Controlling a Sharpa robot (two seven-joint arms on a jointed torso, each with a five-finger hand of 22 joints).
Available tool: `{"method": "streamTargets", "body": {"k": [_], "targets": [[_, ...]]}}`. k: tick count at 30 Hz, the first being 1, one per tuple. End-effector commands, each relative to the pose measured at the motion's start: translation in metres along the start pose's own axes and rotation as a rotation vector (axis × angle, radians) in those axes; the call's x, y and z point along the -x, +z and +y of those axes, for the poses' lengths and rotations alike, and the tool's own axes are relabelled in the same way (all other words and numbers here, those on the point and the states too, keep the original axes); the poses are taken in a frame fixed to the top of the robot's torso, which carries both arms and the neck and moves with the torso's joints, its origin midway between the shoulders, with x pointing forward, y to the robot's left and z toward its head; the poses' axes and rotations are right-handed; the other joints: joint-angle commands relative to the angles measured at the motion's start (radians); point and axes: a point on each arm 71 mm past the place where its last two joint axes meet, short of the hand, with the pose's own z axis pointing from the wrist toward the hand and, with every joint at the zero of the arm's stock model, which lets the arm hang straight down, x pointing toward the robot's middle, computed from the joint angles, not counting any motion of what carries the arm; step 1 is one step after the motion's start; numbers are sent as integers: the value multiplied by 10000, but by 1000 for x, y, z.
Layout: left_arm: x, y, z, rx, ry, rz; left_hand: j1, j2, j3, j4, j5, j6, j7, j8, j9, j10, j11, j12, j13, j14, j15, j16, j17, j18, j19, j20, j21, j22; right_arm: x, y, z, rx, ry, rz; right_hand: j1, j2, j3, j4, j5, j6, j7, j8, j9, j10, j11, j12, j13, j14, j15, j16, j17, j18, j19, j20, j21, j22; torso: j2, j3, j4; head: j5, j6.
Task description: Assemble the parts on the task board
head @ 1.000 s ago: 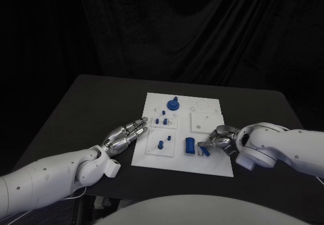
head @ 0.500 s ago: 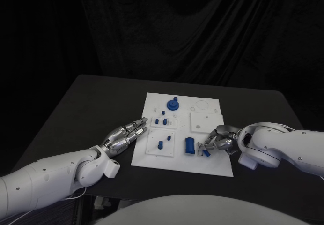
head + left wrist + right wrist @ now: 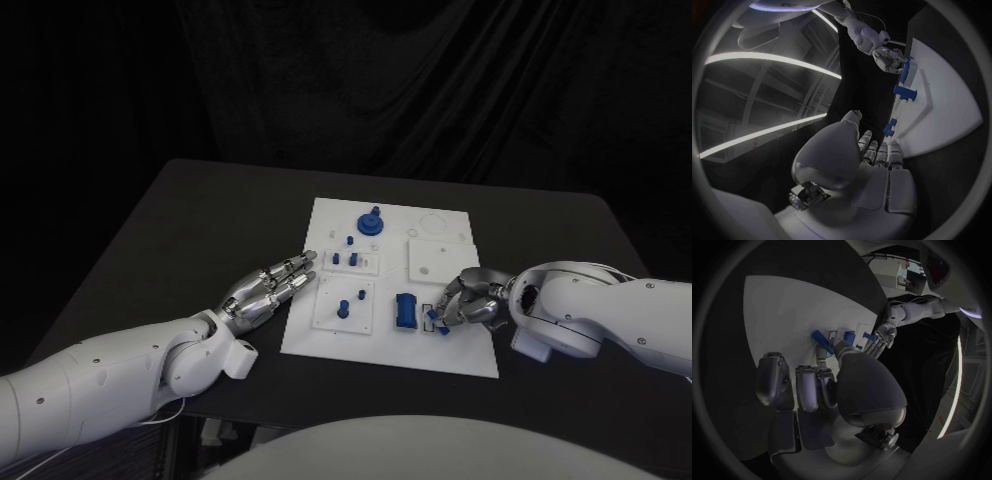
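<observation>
The white task board [image 3: 378, 340] lies in the middle of the table. On it stand a blue knob [image 3: 371, 222], small blue pegs [image 3: 343, 258], more pegs [image 3: 343, 307] and a blue block [image 3: 407, 311]. My right hand [image 3: 476, 298] rests on the board's right front part, fingers curled down. Its fingertips pinch a small blue part [image 3: 436, 319] just right of the block; the right wrist view shows this part [image 3: 821, 341] by the thumb tip, touching the board [image 3: 786, 305]. My left hand [image 3: 267, 285] hovers with fingers close together at the board's left edge, holding nothing.
The black table [image 3: 202, 220] has free room to the left, the right and behind the board. A raised white square plate [image 3: 440, 258] sits on the board just beyond my right hand. In the left wrist view my left hand [image 3: 873, 155] hovers beside the board's edge [image 3: 942, 115].
The small blue part at my right fingertips still slants much as before, its middle now covered by a fingertip, and the right hand has shifted slightly. The left hand has not moved.
</observation>
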Motion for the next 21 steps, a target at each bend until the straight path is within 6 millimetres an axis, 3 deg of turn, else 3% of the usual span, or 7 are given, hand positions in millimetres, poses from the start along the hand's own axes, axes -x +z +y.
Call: {"method": "streamTargets", "body": {"k": [1, 5, 9, 21], "targets": [[-2, 0, 2, 9, -161, 113, -113, -22, 80, 3, -53, 14, 69, 41, 13, 21, 68, 39, 16, -3, 22, -36, -13, -2, -19, 76, -11, -6, -5, 1, -2, -187, -187, 244, 146, 85, 91, -92, 199, 186, -32, 152, 45, 1043, -54, 63, 2631, 597, -18, 19, 1033, 52, 34, 6, 20, 1739, 5, 2, 14, -3, -2], [-2, 0, 2, 1, -172, 125, -113, -22, 80, 3, -53, 14, 69, 41, 13, 21, 68, 39, 16, -3, 22, -36, -13, -2, -19, 76, -11, -6, -5, 3, -2, -309, -109, 84, 143, 227, 212, -84, 326, 351, -95, 309, 82, 1043, -108, 63, 2631, 600, -61, 20, 1029, 53, 37, -31, 19, 1738, 7, -3, 14, 3, -2], [-3, 0, 2, -29, -181, 134, -131, -1, 103, 3, -59, 57, 105, 51, 19, 35, 107, 42, 19, -3, 35, -36, -13, -8, -20, 84, -12, -7, -5, 4, -2, -360, -15, -123, 119, 347, 371, -73, 722, 537, -181, 466, 108, 1043, -191, 63, 2631, 599, -128, 13, 1017, 67, 13, -93, -40, 1720, 7, -5, 15, 21, -2], [-3, 0, 2, -12, -198, 138, -131, -1, 103, 3, -59, 57, 105, 51, 19, 35, 107, 42, 19, -3, 35, -36, -13, -8, -20, 84, -12, -7, -4, 2, -6, -556, 555, -279, -73, 357, 498, -3, 1091, 751, -285, 655, 134, 1043, -285, 63, 2631, 652, -219, 83, 1126, 38, 72, -177, 81, 1756, 2, 6, 19, 27, -2]]}}
